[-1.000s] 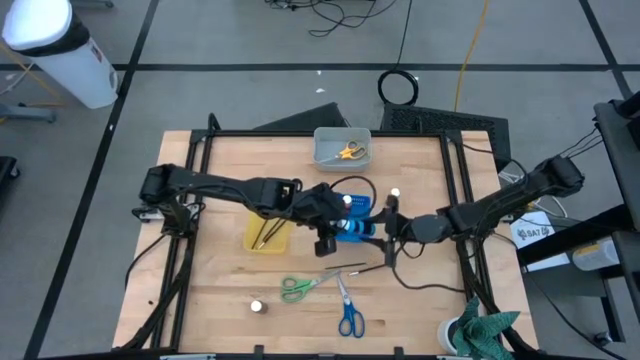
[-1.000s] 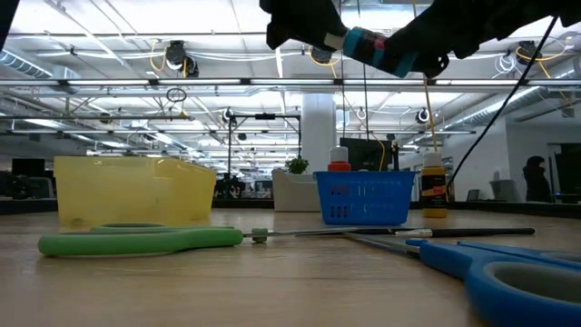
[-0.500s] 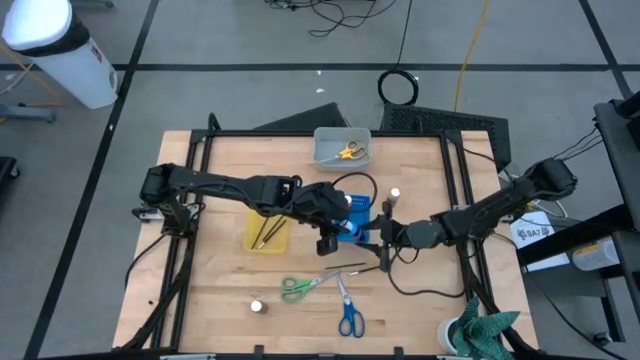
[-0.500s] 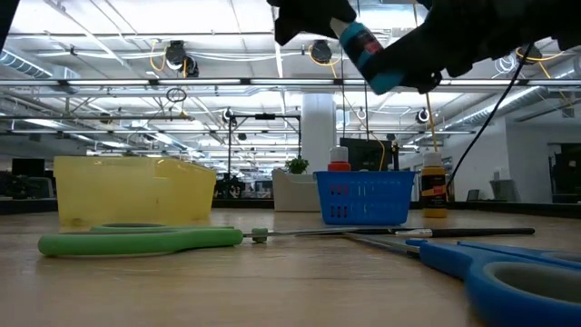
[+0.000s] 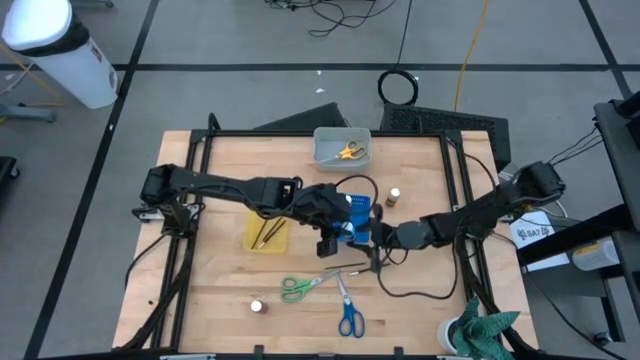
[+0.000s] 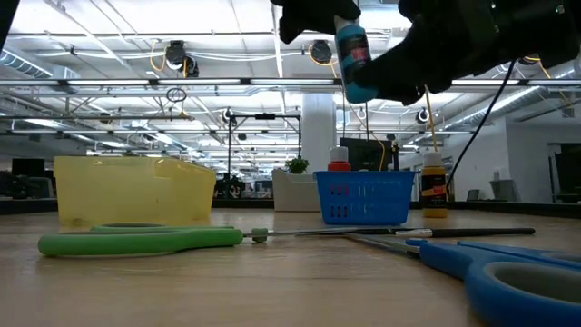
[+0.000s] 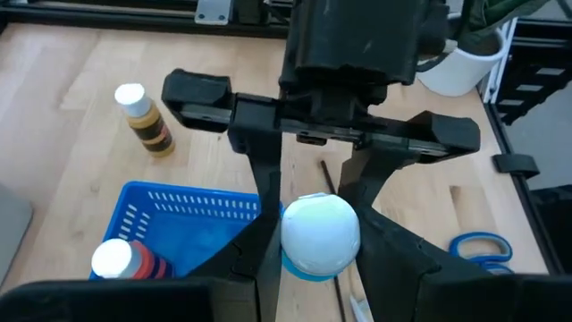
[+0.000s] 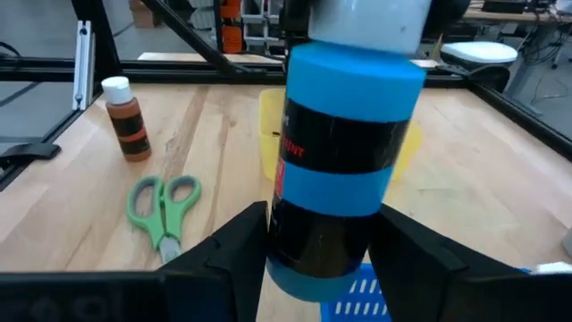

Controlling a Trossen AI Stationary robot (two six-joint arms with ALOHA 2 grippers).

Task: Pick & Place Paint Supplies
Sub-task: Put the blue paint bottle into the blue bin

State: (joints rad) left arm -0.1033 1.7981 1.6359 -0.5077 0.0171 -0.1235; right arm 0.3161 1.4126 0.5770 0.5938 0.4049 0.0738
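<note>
I see a blue bottle [image 8: 344, 152] with black bands and white cap, green scissors [image 8: 163, 207], a blue basket [image 6: 365, 198], a yellow tray [image 6: 133, 191], a pale wood counter [image 5: 420, 310].

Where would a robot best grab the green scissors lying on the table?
Probably from straight above, across the narrow neck where the handles meet the blades. The green scissors lie flat and closed on the table, handles toward the left arm's side, so the neck is slim enough for two fingers, with bare wood either side.

blue paint bottle [image 8: 344, 152]: small red print on its black band, too blurred to read | no other text legible
</note>
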